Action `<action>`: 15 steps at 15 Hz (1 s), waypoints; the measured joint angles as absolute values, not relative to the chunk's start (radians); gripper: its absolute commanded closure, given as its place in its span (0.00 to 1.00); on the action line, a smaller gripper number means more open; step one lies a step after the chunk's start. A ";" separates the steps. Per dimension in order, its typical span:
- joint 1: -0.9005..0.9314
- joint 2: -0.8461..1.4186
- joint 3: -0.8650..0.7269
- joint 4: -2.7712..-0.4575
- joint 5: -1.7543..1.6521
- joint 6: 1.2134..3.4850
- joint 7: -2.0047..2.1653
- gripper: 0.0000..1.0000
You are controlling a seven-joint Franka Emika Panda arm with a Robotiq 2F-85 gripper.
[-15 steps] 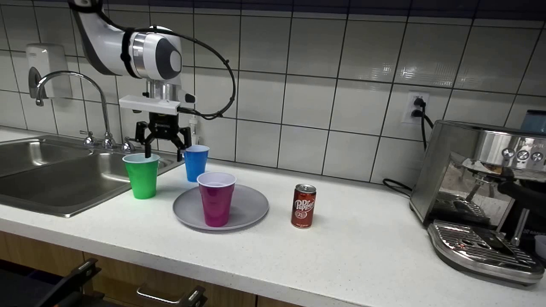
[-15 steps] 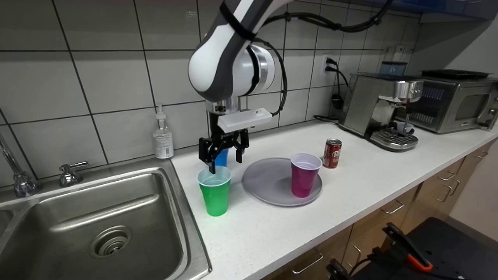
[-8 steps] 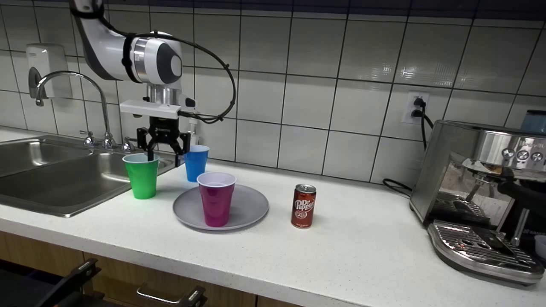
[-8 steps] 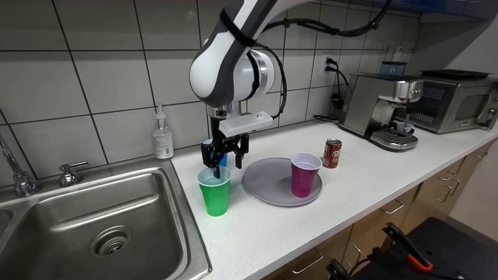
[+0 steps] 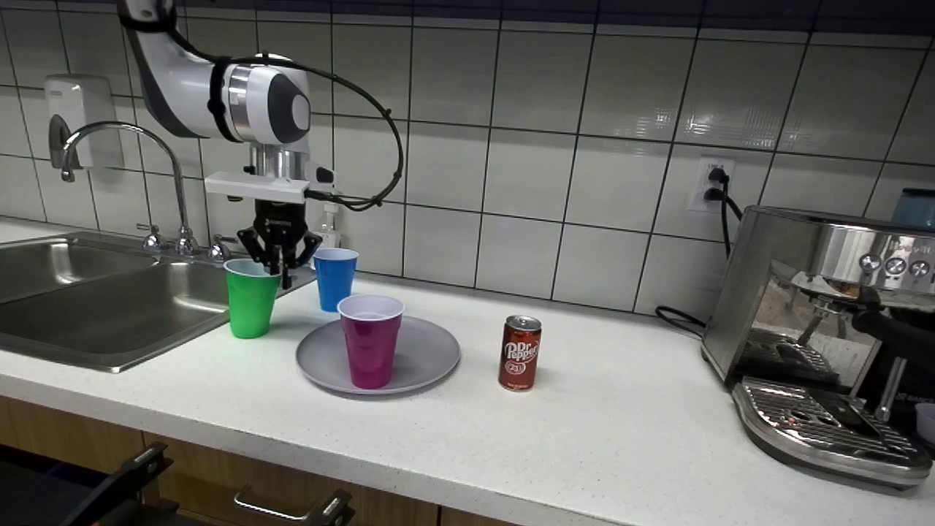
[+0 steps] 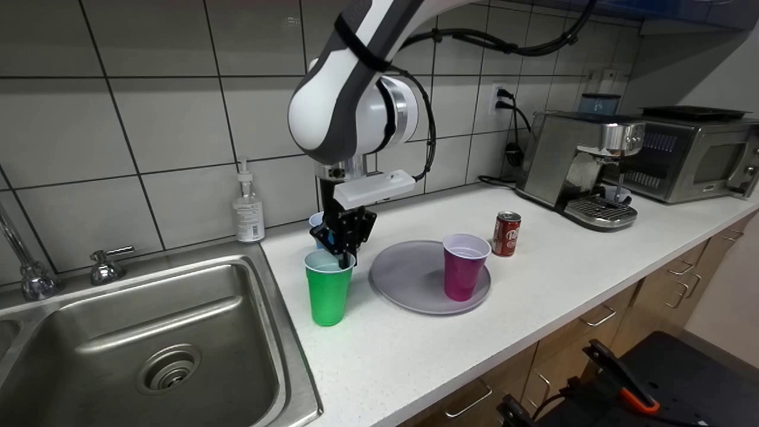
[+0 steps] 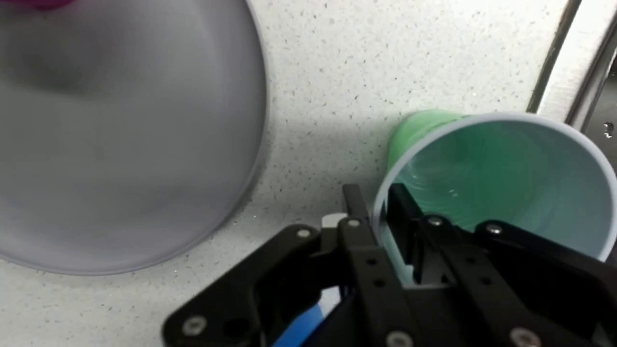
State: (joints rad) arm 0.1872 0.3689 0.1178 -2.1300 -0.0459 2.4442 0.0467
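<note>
Found the green cup (image 5: 250, 303) nearly upright, resting on the white speckled tabletop (image 5: 467, 431) or just above it; could not tell which. Saw the claw (image 7: 378, 202) pinching its rim, with one finger (image 7: 355, 202) outside the wall and the opposite one inside. Placed that grip, in the wrist view, between eight and nine o'clock on the cup's mouth.

Taking twelve as the top of an exterior view and the green cup as the hub, noted a blue cup (image 5: 335, 281) near, between two and three o'clock. Spotted a gray plate (image 5: 431, 361) at four o'clock, bearing an upright magenta cup (image 5: 370, 347) toward the plate's own six o'clock. Marked the steel sink (image 5: 109, 363) just beside the green cup at nine o'clock, its faucet (image 5: 180, 193) at eleven, and a wall dispenser (image 5: 84, 120) between ten and eleven. Picked out a red Dr Pepper can (image 5: 520, 354) beyond the plate, a little after three o'clock, and an espresso machine (image 5: 803, 321) much farther along three o'clock.

Found also, in an exterior view, a pump bottle (image 6: 248, 216) between ten and eleven o'clock from the green cup, and a boxy steel appliance (image 6: 694, 157) at two o'clock, past the espresso machine.
</note>
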 measured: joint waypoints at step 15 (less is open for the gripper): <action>0.178 0.269 0.117 -2.169 -0.032 2.445 0.046 0.99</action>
